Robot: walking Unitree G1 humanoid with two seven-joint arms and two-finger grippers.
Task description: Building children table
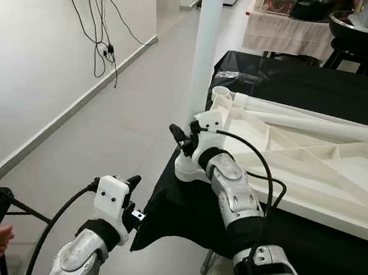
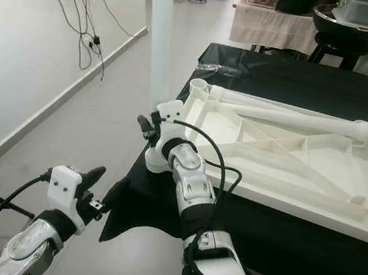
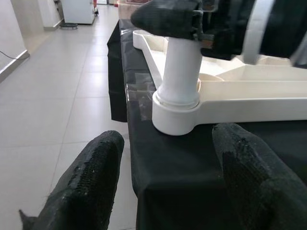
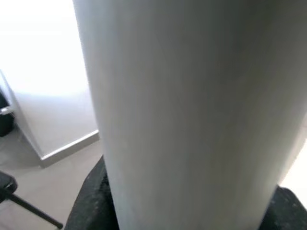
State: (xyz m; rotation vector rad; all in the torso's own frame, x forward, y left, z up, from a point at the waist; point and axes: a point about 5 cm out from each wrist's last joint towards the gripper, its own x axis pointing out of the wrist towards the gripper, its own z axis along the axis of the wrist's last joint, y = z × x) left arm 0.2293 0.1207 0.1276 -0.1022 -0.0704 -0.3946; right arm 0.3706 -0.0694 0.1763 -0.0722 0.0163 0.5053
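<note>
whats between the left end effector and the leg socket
Only the black cloth on the table edge; left wrist view shows that stretch bare up to the socket.

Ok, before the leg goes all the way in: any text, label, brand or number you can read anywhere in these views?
No readable text.
Upturned white tabletop: bare plastic, no markings.
Upright table leg held by the right gripper: plain white.
Printed box on the far cloth-covered table: a picture, any lettering too small and blurred.
Left gripper, open, near the corner socket: no label.
</note>
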